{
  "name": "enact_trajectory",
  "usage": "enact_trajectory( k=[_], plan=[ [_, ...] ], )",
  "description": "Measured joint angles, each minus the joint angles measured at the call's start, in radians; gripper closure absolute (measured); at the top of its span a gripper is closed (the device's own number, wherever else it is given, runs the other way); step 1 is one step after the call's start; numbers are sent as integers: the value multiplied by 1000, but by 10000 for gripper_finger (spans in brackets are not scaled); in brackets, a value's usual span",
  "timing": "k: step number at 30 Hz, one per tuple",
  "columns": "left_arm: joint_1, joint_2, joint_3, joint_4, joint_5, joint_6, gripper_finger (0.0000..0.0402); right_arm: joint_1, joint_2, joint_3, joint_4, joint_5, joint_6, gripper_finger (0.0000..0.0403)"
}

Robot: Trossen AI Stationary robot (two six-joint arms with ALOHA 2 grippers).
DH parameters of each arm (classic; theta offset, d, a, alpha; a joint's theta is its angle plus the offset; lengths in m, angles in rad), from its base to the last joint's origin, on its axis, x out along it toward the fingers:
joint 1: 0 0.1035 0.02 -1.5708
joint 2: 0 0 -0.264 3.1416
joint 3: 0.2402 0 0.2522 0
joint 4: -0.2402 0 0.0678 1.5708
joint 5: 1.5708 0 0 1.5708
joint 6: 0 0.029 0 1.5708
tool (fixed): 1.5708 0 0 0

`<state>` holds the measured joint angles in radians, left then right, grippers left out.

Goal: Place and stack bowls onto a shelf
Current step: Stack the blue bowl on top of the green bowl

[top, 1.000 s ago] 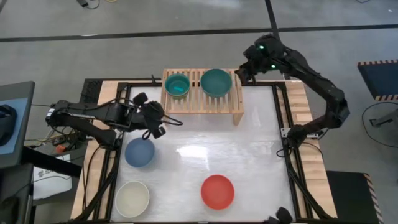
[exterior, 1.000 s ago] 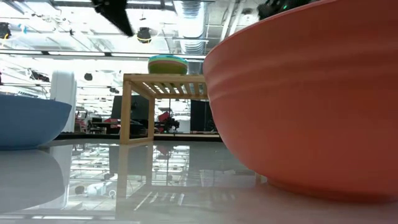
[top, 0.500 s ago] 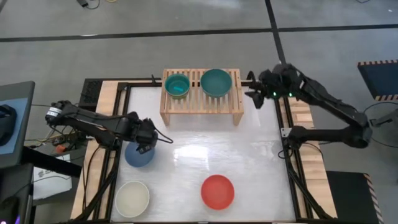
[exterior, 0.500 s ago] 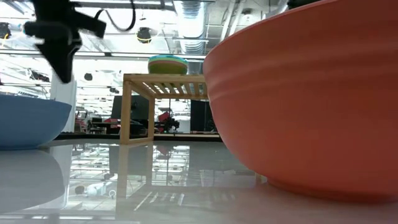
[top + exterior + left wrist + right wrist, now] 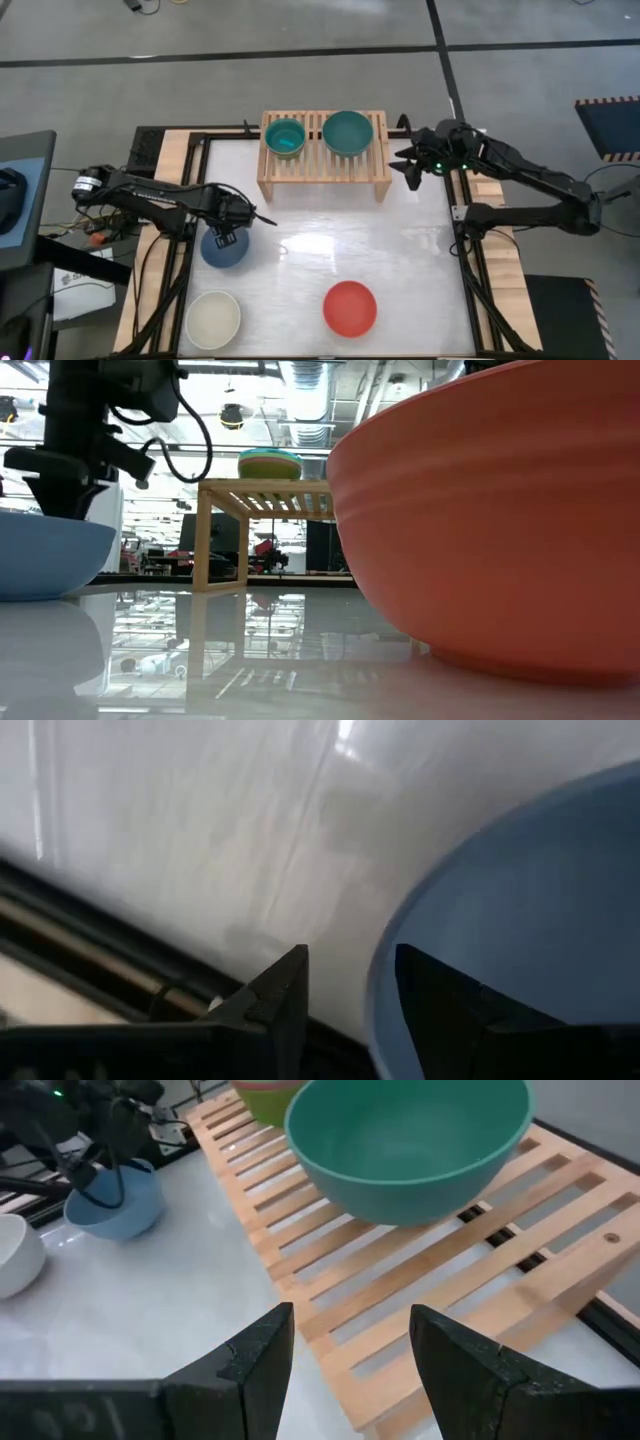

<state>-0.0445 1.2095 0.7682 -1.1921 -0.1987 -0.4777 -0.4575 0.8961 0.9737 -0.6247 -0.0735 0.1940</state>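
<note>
A blue bowl [image 5: 224, 248] stands on the white table at the left. My left gripper [image 5: 230, 234] is open at the bowl's far rim, with one finger [image 5: 432, 995] inside the bowl and one finger [image 5: 280, 1000] outside. In the low view it [image 5: 62, 500] reaches down behind the bowl [image 5: 45, 555]. The wooden shelf [image 5: 325, 172] carries a teal bowl [image 5: 347, 132] and a small stack with teal on top [image 5: 286, 138]. A red bowl [image 5: 350, 308] and a cream bowl [image 5: 212, 318] stand near the front. My right gripper [image 5: 408, 166] is open and empty, just right of the shelf.
A black frame [image 5: 455, 215] runs along the table's sides. The red bowl [image 5: 490, 520] fills the right of the low view. The right wrist view shows the shelf's slats [image 5: 400, 1270] close ahead. White table [image 5: 400, 250] lies bare between shelf and red bowl.
My left gripper has gone from beside the shelf's left front toward the near edge and down onto the blue bowl's far rim. My right gripper has come from behind the shelf's far right corner toward the near edge, to the shelf's right side. No bowl has moved.
</note>
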Motion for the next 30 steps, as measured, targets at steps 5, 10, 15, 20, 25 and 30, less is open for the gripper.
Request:
enact_trajectory(
  k=[5,10,15,20,25,30],
  plan=[
    [20,0,-7,46,20,29,303,1,8,0,3,1,0,177],
    [28,0,-7,51,20,29,379,1,7,0,5,1,0,177],
    [28,0,-6,64,37,18,397,1,8,0,5,1,6,177],
    [5,0,47,65,39,-41,400,73,34,-24,46,58,55,177],
    [-64,0,168,63,36,-68,401,198,68,-111,172,81,99,177],
    [-152,0,293,73,-11,-91,401,336,121,-145,278,139,146,177]
  ],
)
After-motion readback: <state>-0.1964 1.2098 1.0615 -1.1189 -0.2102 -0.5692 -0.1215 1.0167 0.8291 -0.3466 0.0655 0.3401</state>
